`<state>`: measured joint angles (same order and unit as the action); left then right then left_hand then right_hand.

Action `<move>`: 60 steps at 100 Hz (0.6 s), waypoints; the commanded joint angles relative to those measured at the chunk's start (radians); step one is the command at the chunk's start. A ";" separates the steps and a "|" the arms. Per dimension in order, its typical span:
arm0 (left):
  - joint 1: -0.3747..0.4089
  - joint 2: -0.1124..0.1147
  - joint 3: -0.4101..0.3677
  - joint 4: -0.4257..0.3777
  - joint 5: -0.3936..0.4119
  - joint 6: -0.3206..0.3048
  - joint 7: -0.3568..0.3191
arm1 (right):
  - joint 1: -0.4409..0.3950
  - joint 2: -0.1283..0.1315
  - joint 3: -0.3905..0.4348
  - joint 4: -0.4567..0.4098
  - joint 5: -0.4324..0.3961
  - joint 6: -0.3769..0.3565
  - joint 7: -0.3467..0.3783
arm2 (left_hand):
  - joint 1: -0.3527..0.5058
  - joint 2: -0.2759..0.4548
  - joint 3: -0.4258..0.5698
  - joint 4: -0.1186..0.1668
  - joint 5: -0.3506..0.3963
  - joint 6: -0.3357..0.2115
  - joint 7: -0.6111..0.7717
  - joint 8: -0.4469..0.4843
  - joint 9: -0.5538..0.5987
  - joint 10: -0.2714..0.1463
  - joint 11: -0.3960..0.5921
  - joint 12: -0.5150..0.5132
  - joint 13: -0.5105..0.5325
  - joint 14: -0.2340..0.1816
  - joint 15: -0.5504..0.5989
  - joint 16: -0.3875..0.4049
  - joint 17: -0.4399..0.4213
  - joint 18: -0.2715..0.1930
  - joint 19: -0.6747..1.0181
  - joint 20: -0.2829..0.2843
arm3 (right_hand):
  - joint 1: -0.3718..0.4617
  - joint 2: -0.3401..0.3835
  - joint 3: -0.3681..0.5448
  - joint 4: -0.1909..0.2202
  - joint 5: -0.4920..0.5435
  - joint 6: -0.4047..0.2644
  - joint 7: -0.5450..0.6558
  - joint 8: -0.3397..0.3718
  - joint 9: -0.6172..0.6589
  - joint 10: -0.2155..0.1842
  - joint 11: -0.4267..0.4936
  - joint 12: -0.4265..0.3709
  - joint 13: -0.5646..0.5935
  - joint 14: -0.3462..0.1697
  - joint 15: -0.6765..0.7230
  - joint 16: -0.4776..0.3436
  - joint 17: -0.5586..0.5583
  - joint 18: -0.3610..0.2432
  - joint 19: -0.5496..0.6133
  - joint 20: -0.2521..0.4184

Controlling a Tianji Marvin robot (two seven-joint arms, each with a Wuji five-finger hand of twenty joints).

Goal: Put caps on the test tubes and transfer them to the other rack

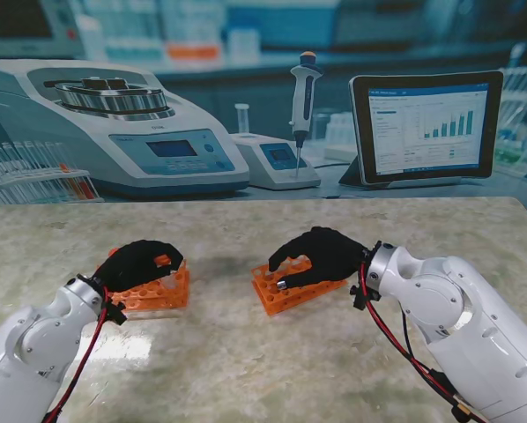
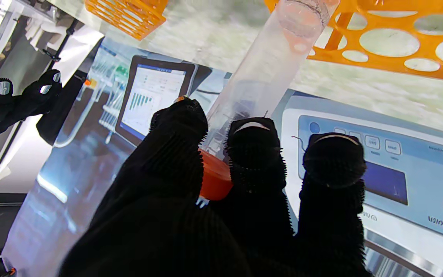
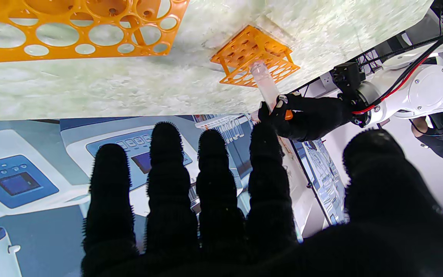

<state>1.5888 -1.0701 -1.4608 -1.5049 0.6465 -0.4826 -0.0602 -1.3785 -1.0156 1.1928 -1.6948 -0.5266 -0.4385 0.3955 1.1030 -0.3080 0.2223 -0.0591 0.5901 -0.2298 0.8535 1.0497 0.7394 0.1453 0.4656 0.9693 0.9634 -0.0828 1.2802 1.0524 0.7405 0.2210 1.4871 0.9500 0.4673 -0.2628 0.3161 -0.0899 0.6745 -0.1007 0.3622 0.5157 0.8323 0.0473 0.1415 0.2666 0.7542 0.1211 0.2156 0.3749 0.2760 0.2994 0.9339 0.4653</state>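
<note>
Test tube, clear plastic with an orange cap fitted at the end nearest my palm, is gripped in my left hand; my left wrist view shows the capped end pinched between black-gloved fingers, with the tube's far end tilted toward the left orange rack and reaching its perforated top plate. Whether that end sits inside a hole or only against the plate, I cannot tell. In the stand view my left hand hovers directly over this left rack, which rests on the marble table. My right wrist view confirms the same grip from across the table: tube slanting from the left hand to the rack. My right hand holds nothing; its fingers are extended and apart in the wrist view. In the stand view it hangs over the right orange rack, which lies at an angle to the table edge, well apart from the left rack. No tubes are discernible in the right rack holes seen. Beyond the table's far edge stand a centrifuge, a small bench instrument with a pipette upright behind it, and a tablet displaying charts.
</note>
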 commanded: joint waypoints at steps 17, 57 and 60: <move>0.017 0.001 0.003 0.012 -0.025 0.019 -0.010 | 0.000 0.001 -0.008 0.005 0.000 0.000 0.003 | 0.188 0.198 0.333 0.034 0.123 0.055 0.307 0.126 0.172 -0.133 0.259 0.046 -0.005 -0.060 -0.057 -0.009 0.029 0.011 -0.007 0.006 | 0.004 0.033 -0.017 0.028 -0.025 -0.018 0.011 -0.008 -0.008 -0.025 -0.012 -0.008 -0.028 -0.012 -0.030 -0.016 -0.013 0.021 0.005 -0.014; 0.023 0.006 0.004 0.012 -0.025 0.042 -0.035 | 0.002 0.001 -0.013 0.011 0.000 0.001 0.005 | 0.188 0.156 0.290 0.023 0.115 0.096 0.140 -0.069 0.135 -0.085 0.116 0.065 -0.049 0.090 -0.179 0.039 -0.066 0.028 -0.054 0.026 | 0.006 0.035 -0.019 0.028 -0.025 -0.017 0.011 -0.008 -0.009 -0.027 -0.012 -0.008 -0.029 -0.011 -0.030 -0.016 -0.011 0.020 0.006 -0.012; 0.023 0.006 0.004 0.012 -0.026 0.042 -0.037 | 0.002 0.001 -0.013 0.011 0.000 0.000 0.005 | 0.188 0.140 0.279 0.024 0.114 0.099 0.106 -0.117 0.134 -0.080 0.083 0.078 -0.058 0.100 -0.207 0.047 -0.082 0.029 -0.066 0.028 | 0.005 0.035 -0.019 0.028 -0.025 -0.018 0.011 -0.008 -0.009 -0.027 -0.012 -0.008 -0.029 -0.011 -0.030 -0.016 -0.011 0.020 0.006 -0.012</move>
<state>1.5994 -1.0682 -1.4603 -1.4978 0.6197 -0.4475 -0.0831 -1.3719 -1.0154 1.1827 -1.6854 -0.5261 -0.4383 0.3956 1.1042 -0.3222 0.2536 -0.0592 0.6020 -0.2041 0.8536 0.9714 0.7384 0.1446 0.4125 0.9526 0.9516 0.0042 1.1576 1.0733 0.6835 0.2214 1.4455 0.9500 0.4674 -0.2628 0.3157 -0.0851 0.6745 -0.1008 0.3622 0.5157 0.8323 0.0471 0.1415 0.2666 0.7542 0.1211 0.2156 0.3748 0.2760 0.2994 0.9339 0.4653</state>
